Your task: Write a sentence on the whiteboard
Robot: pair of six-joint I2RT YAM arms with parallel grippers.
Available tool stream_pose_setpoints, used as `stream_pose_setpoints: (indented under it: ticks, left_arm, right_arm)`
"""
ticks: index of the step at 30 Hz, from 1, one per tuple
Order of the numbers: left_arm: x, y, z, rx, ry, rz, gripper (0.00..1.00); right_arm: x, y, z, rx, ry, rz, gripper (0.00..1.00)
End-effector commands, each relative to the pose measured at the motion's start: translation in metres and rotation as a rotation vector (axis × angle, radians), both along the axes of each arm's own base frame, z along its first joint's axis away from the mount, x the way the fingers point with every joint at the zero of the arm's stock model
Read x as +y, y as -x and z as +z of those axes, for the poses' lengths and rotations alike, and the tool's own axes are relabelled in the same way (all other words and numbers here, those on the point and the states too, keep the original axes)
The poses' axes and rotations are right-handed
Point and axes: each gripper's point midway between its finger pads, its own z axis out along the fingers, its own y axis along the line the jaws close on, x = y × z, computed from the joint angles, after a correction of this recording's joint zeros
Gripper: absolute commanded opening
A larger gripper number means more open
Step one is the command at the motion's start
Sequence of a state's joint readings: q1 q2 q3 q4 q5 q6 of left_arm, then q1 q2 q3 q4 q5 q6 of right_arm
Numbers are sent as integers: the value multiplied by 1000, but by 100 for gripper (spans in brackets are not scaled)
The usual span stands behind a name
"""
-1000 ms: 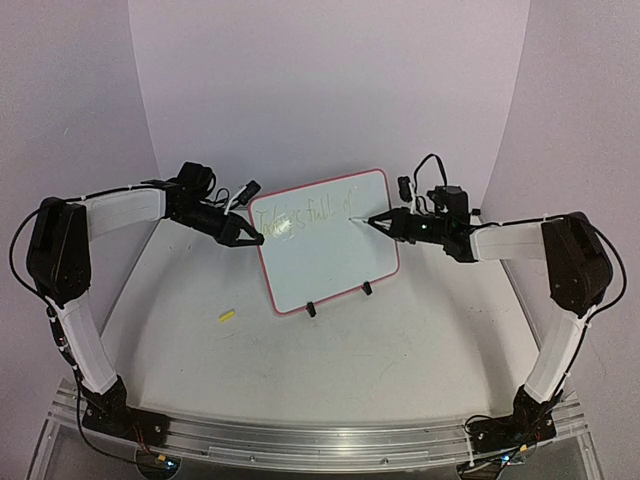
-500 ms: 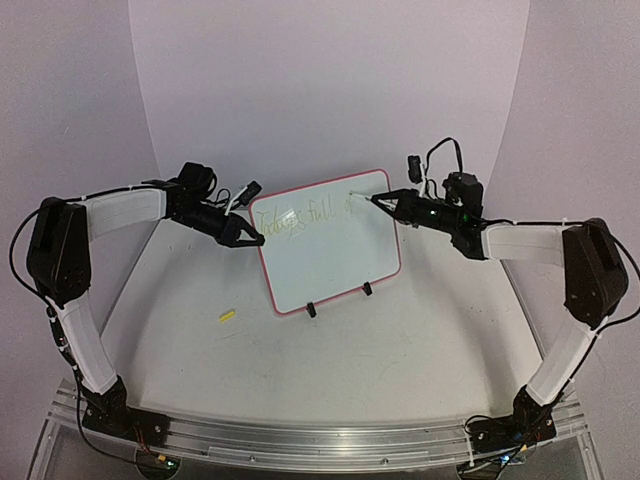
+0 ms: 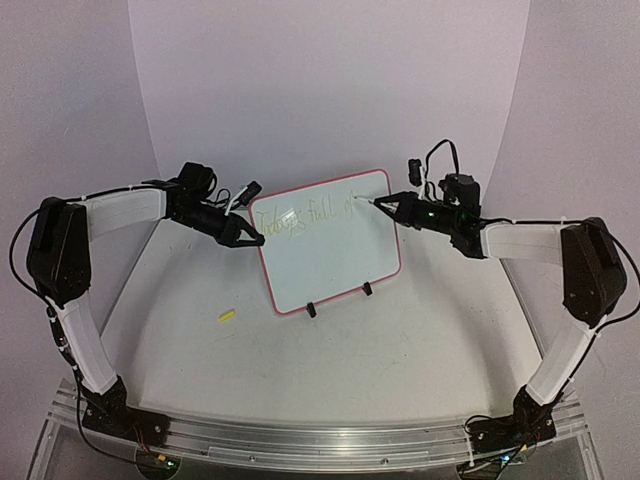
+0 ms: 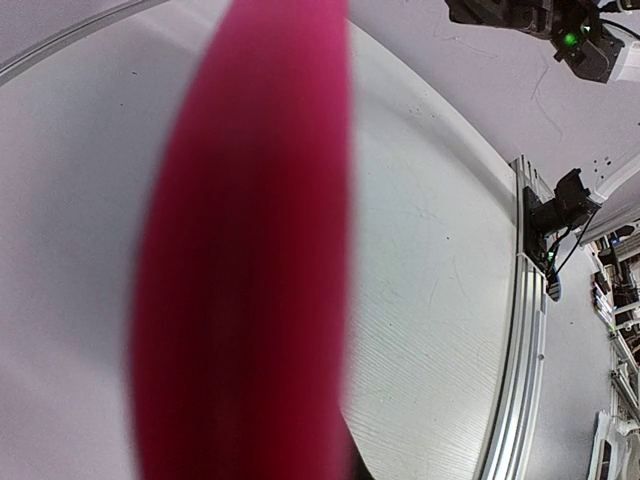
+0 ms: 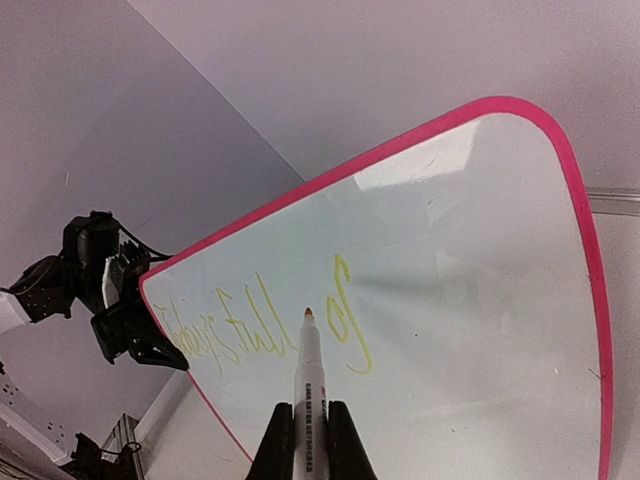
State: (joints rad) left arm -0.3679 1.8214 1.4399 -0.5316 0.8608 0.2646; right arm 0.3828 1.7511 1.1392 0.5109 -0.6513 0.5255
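The whiteboard (image 3: 335, 260) stands tilted on two black clip feet at mid-table, its red frame (image 4: 240, 260) filling the left wrist view as a blur. My left gripper (image 3: 256, 240) is closed on the board's left edge. My right gripper (image 3: 392, 207) is shut on a white marker (image 5: 309, 385), whose orange tip rests close to the board's top right area. The sentence (image 5: 260, 325) is yellow cursive in one line, reading about "Today is full of". It also shows faintly in the top view (image 3: 305, 217). The marker tip sits just left of the "of".
A small yellow cap (image 3: 227, 316) lies on the table left of the board. The curved white backdrop (image 3: 330, 90) rises close behind the board. An aluminium rail (image 3: 320, 435) runs along the near edge between the arm bases.
My right gripper has moved slightly up and to the right with the marker, within the board's top right area. The "of" has gained its long stroke. The left arm has not moved.
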Motion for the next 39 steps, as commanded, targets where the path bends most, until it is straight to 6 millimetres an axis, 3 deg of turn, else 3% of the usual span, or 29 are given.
stream_pose_setpoints:
  ticks: [1,39]
  left_arm:
    - [-8,6,-16,10,-52,-29,0]
    - [-8,6,-17,13,-53,-29,0]
  right_arm:
    - [7,-8,7,-35,14,4,0]
    - [15,-18,-6,-6,34,0,0]
